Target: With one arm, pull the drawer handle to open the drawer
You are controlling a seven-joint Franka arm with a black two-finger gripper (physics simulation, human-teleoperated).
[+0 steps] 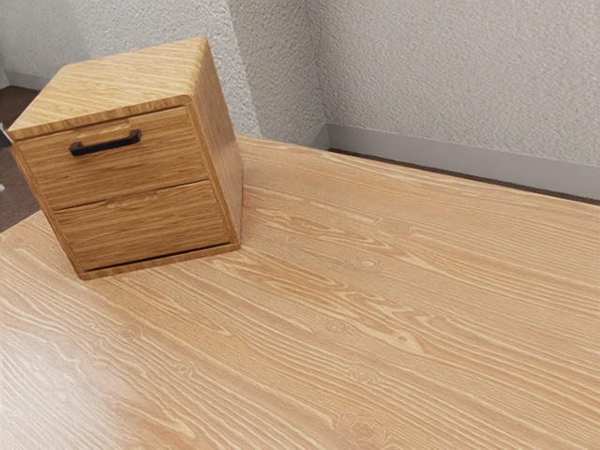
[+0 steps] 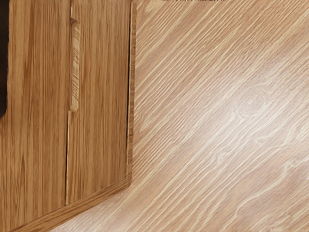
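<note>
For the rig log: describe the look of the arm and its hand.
Colours, shape and markings cannot be told here. A dark-and-white sliver at the exterior view's left edge, beside the light wooden two-drawer cabinet, may belong to the arm.

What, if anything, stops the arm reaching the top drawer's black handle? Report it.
Likely nothing, so yes: the handle stands proud of the shut drawer, facing out over the table, nothing set before it.
</note>
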